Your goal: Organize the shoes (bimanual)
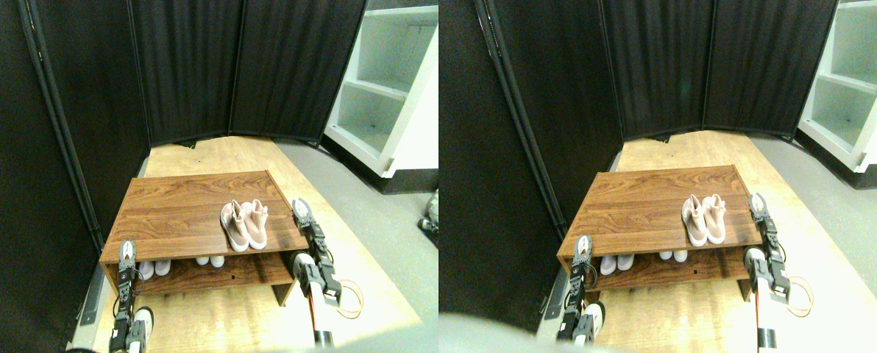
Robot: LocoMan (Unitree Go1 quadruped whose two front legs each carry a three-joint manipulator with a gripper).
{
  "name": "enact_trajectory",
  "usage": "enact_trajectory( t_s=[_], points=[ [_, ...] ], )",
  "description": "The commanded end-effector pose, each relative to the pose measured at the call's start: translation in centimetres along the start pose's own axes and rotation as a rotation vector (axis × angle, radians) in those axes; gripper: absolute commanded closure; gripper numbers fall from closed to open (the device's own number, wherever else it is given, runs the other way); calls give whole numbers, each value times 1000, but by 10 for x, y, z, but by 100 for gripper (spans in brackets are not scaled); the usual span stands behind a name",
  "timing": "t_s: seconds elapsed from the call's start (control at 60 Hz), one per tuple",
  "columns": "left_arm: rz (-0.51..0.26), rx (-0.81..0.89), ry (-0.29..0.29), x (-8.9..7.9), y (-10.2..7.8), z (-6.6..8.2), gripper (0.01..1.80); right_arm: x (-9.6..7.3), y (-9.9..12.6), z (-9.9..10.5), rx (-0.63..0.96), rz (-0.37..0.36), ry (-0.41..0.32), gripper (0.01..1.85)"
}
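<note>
Wooden two-level shoe rack (188, 202) standing on a light wood floor (210, 316), enclosed behind and to the left by black folding screens (188, 66); a white shelf unit (387, 88) stands at the upper right.

One pair of pale pinkish-white sneakers (244, 224), two shoes side by side and touching, rests on the rack's top board near its front right corner, toes toward the front edge.

On the lower shelf, four white toe caps show under the front edge of the top board: two at the left end (154, 268) and two nearer the middle (210, 260). Their uppers are hidden, so their colours cannot be told.

Left gripper (126, 254) is raised at the front left corner of the rack, just beside the left toe caps. Right gripper (302, 211) is raised at the right edge of the top board, near the pale pair but apart from it. Whether either gripper's jaws are apart or together cannot be told; neither visibly holds a shoe.
</note>
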Motion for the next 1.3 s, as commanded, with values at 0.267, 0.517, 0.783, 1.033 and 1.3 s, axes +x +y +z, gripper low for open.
enact_trajectory(
  t_s=[0.267,0.517,0.783,1.033,1.3],
  points=[
    [-35,-22,15,3,-9,0,180,-58,5,-1,54,94,32,185],
    [-49,-7,31,-3,-11,3,180,-88,-22,-25,98,42,105,185],
    [-46,6,33,-13,-13,7,180,-85,-20,-26,91,46,135,185],
    [-46,-8,36,-20,-12,9,180,-88,-18,-26,97,37,143,185],
    [-45,-6,28,-25,-13,8,180,-91,-16,-25,84,52,152,185]
  ],
)
